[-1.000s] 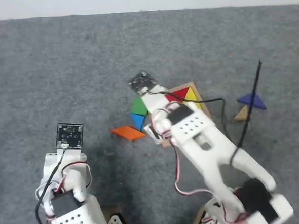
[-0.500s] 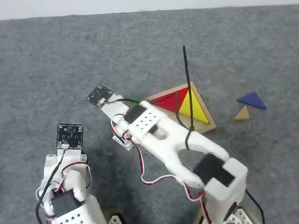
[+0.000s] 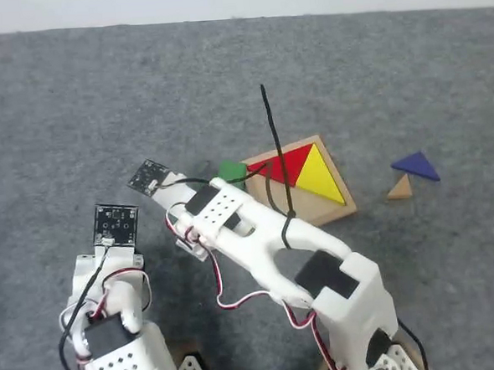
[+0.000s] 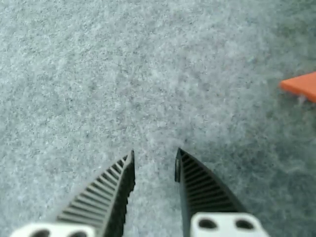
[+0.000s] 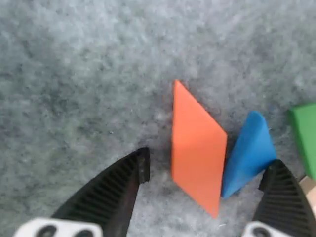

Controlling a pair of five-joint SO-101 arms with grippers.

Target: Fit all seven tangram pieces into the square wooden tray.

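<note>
Right wrist view | my right end effector wide open, orange piece just ahead | tray holds red triangle, yellow triangle | five left, I judge

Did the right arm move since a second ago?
Yes. In the high view the right arm swung left, off the wooden tray, and its open fingers now hang over the orange piece.

White plastic arms carry black ribbed end effector fingers and red-white cables.
</note>
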